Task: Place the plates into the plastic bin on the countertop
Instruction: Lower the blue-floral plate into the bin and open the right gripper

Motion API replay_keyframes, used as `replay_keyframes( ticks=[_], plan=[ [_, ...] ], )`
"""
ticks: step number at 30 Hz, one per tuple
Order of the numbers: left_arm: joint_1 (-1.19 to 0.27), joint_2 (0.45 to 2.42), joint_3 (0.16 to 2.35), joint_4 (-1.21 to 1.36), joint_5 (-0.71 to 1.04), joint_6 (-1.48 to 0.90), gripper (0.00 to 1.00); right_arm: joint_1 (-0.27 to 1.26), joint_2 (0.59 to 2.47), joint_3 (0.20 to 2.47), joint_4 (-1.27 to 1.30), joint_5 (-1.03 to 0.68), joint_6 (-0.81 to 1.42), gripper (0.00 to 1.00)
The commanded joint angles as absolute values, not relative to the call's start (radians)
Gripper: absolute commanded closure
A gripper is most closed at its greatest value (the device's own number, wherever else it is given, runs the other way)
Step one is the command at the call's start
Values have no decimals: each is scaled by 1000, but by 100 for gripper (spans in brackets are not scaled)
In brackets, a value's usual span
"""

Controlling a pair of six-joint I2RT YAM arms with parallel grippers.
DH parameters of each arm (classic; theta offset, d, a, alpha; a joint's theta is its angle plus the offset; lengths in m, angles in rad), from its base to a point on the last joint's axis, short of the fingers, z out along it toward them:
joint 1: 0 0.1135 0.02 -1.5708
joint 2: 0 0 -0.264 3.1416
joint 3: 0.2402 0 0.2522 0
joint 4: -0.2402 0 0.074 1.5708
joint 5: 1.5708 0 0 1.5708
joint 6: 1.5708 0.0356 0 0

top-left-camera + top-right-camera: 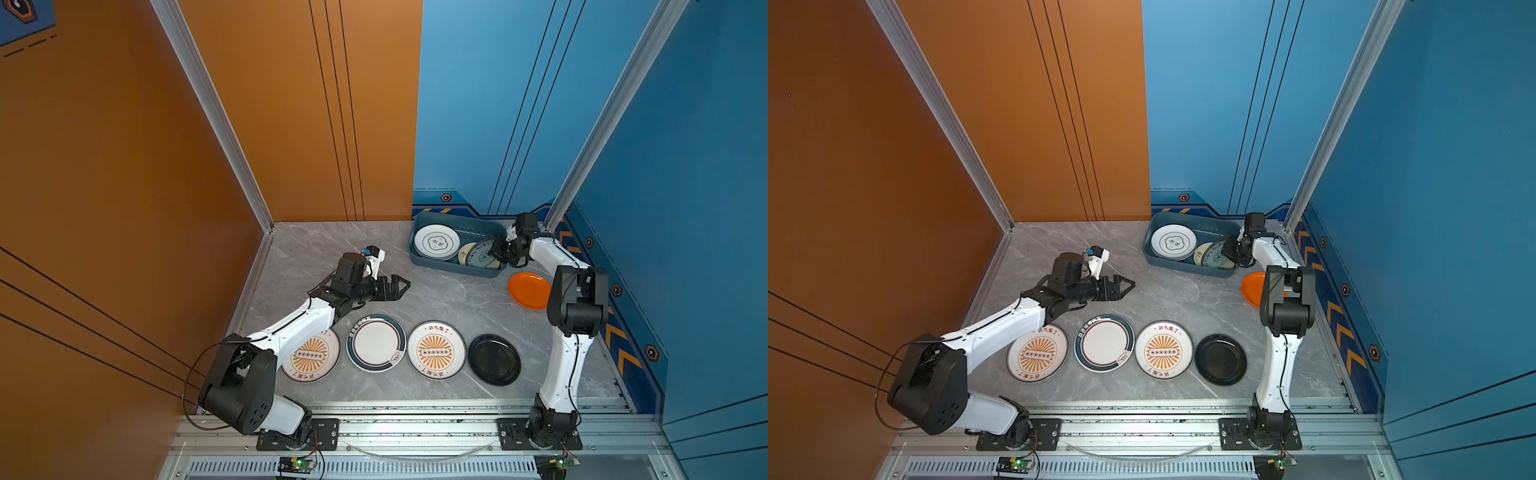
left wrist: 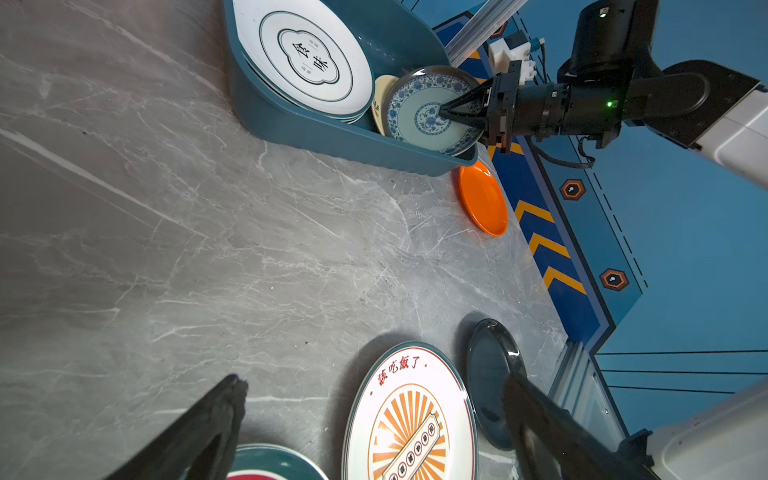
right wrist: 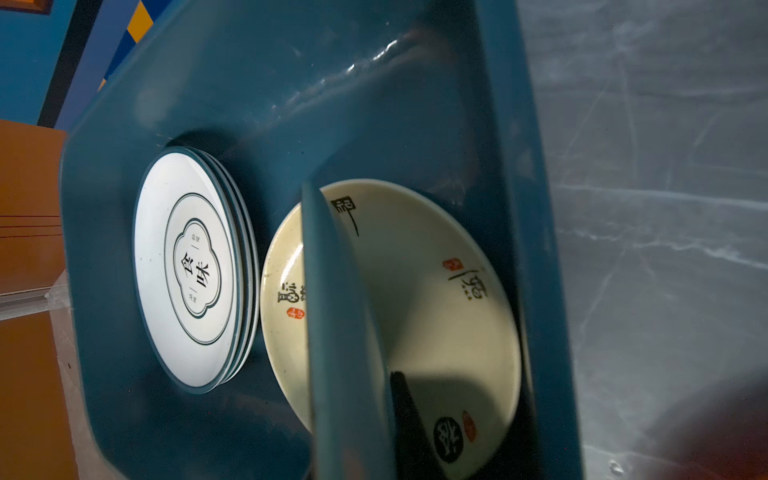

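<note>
Currently teal plate point(image 2: 409, 124) is pinched tilted by right gripper point(image 2: 446, 113) at 3 o'clock end of bin point(image 2: 291, 129); released steep, yellow plate point(image 3: 436, 291) may be chipped. Left gripper point(image 1: 401, 286) is spread wide.

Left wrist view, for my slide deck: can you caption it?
Right gripper holds a tilted blue-patterned plate inside the teal bin; an orange plate lies outside on the countertop.

Left pincer point(image 1: 402, 288) gapes wide, arm outstretched; right pincer point(image 2: 444, 113) clamps the patterned plate point(image 2: 409, 129).
</note>
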State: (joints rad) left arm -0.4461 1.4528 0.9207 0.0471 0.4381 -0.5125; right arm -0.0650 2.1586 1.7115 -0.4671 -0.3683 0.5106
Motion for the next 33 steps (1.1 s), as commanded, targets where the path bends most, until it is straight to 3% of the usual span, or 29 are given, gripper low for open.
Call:
replay_keyframes(
  ticks=[1,5,9,33],
  plan=[
    [-448,1441,934,61,458,-501,2,-58,2165,1737,-529,-331,480,79],
    [-448,1441,933,55,456,-499,2,-60,2158,1732,-538,-318,473,69],
    [-448,1443,930,57,462,-500,2,-61,2147,1728,-545,-304,468,65],
    [-457,1422,915,52,465,-493,2,-78,1968,1609,-586,-181,417,59]
  ],
)
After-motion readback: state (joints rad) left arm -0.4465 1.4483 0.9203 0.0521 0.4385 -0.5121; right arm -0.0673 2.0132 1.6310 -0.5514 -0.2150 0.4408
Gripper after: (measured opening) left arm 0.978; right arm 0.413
